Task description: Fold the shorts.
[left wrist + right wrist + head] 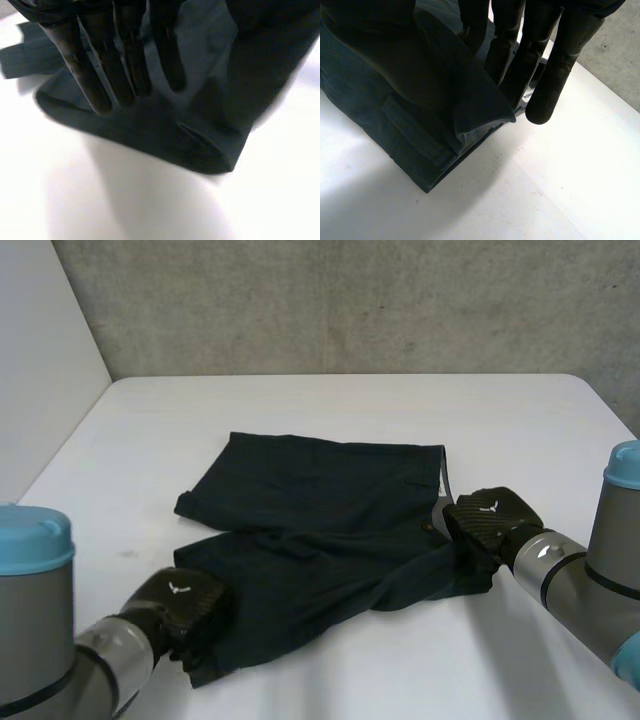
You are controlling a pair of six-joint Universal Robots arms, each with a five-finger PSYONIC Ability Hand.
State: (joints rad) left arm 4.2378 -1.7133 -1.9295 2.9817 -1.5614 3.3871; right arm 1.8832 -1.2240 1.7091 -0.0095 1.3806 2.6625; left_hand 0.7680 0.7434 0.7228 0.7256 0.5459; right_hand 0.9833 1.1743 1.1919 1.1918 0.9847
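Dark shorts lie spread mid-bench — the right robot hand pinches the waistband corner, while the left robot hand sits at a leg hem, grip unclear. Both ends should probably rise level, then fold squarely across.

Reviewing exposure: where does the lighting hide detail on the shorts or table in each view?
Head view: even light, the shorts read clearly on the white table. Left wrist view: the table glares to plain white, and cloth beside the left hand sinks to near black. Right wrist view: same glare, darkest cloth under the right hand.
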